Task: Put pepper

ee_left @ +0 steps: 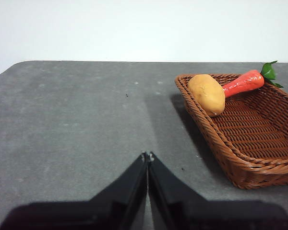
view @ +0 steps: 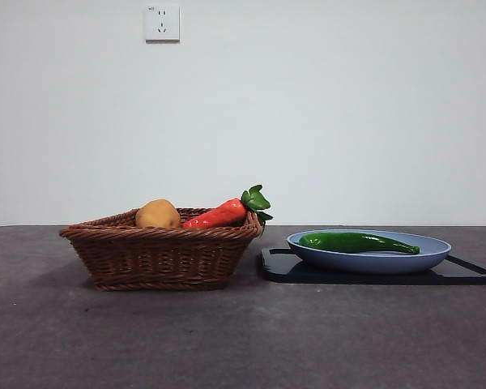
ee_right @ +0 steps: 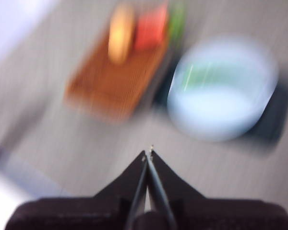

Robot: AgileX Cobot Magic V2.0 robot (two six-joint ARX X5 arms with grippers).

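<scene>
I see the pepper [view: 358,241], long, glossy and dark green, slightly curved, lying on its side in a shallow blue-grey plate [view: 373,259]. The plate sits on a flat black board [view: 462,275] on the dark grey table [view: 227,340]. Beside it stands a brown wicker basket [view: 162,258] holding a tan potato [view: 157,214] and a red-orange carrot [view: 219,215] with green leaves over the rim. My left gripper [ee_left: 147,156] hangs over bare table near the basket, fingers pressed together. My right gripper [ee_right: 149,152] hangs above the plate and basket, fingers also pressed together; its picture is heavily blurred, so the pepper is only a green smear.
</scene>
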